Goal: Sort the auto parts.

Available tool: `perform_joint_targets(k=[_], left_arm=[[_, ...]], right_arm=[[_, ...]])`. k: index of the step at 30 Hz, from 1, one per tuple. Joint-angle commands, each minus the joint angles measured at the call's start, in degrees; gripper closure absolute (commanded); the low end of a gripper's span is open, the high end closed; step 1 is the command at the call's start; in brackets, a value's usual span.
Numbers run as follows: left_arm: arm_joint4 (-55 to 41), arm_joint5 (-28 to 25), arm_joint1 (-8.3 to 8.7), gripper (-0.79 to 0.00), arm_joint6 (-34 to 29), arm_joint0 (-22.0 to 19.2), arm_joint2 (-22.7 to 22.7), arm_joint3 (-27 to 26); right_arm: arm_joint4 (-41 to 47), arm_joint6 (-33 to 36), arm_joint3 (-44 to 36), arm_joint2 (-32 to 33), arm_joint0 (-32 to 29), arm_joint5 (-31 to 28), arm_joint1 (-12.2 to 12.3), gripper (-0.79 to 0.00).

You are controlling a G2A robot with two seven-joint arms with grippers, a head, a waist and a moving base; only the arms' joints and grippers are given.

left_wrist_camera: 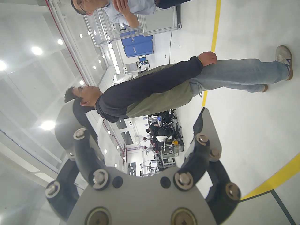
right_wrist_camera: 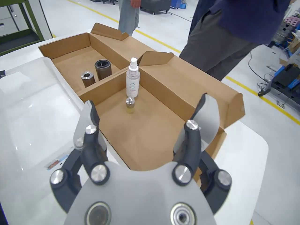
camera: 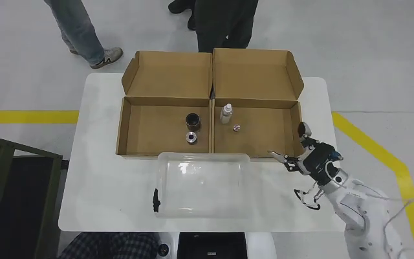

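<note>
Auto parts [camera: 191,136] are standing in the left box [camera: 123,129]: a dark sleeve [camera: 193,119] and, just beside it on the nearer side, a shorter metal bushing [right_wrist_camera: 87,78], both upright and close to the wall that the two boxes are sharing. In the right box [camera: 291,116] a white spray bottle [camera: 226,113] is standing upright near that same wall, and a small capped vial [camera: 237,127] is sitting just in front of it, apart from it.

The right pincer [camera: 290,142] is hanging over the near right corner of the right box with its fingers spread wide. It is holding nothing. One finger is reaching over the box's front wall, the other is pointing along the box's right side. Neither tip is touching the cardboard. The bottle and the vial are sitting well apart from it, farther inside the box.

The left pincer [left_wrist_camera: 137,108] is pointing out at the hall rather than at the table [camera: 97,162]; its fingers are also standing wide apart and gripping nothing.

A clear bin [camera: 204,155] is lying on the table in front of both boxes, its far rim touching their front walls. A small black piece [camera: 155,199] is lying at the bin's left rim.
</note>
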Motion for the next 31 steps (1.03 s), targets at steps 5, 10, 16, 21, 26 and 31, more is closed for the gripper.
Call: perform_joint_targets(k=[5,10,16,21,26,31], left_arm=[[0.0,0.0,0.0,-0.785,0.0,0.0,0.0,0.0],[0.0,0.0,0.0,-0.785,0.0,0.0,0.0,0.0],[0.0,0.0,0.0,-0.785,0.0,0.0,0.0,0.0],[0.0,0.0,0.0,-0.785,0.0,0.0,0.0,0.0],[0.0,0.0,0.0,-0.784,0.0,0.0,0.0,0.0],[0.0,0.0,0.0,-0.785,0.0,0.0,0.0,0.0]], right_arm=[[-0.6,-6.0,0.3,5.0,-5.5,-0.2,0.3,-0.785],[-1.3,-9.6,1.2,6.6,-7.9,-0.2,0.5,-0.785],[-2.1,-11.8,1.8,7.6,-9.2,0.4,0.6,-0.785],[-2.1,-11.8,1.8,7.6,-9.2,0.4,0.6,-0.785],[-2.1,-11.8,1.8,7.6,-9.2,0.4,0.6,-0.785],[-2.1,-11.8,1.8,7.6,-9.2,0.4,0.6,-0.785]])
